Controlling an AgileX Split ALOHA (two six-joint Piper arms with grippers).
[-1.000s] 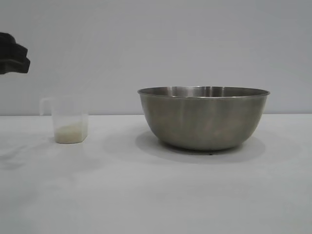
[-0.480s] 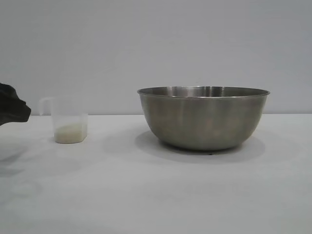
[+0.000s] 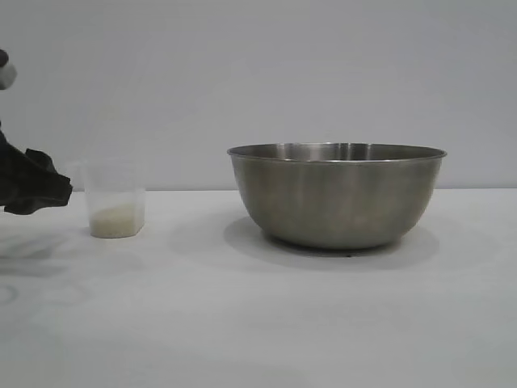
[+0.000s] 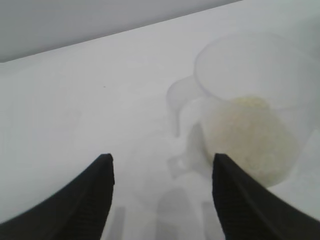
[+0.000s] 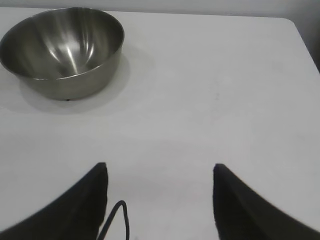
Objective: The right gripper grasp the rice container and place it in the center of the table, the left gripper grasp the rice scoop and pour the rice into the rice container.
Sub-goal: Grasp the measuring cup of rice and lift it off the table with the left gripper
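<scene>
The rice container (image 3: 337,198), a large steel bowl, stands empty on the white table (image 3: 242,323) right of centre; it also shows far off in the right wrist view (image 5: 65,47). The rice scoop (image 3: 115,202), a small translucent cup, stands upright at the left with rice (image 3: 113,217) in its bottom. My left gripper (image 3: 60,187) is at the far left, just beside the cup's handle. In the left wrist view it (image 4: 162,159) is open and empty, with the scoop (image 4: 250,100) and its handle (image 4: 180,100) close ahead. My right gripper (image 5: 160,166) is open and empty, well back from the bowl.
A plain grey wall stands behind the table. The table's edge and a rounded corner (image 5: 295,25) show in the right wrist view. A thin black cable (image 5: 117,220) loops by the right gripper's finger.
My left gripper has come down from the upper left and moved right, now level with the scoop and next to its handle. The scoop and bowl have not moved.
</scene>
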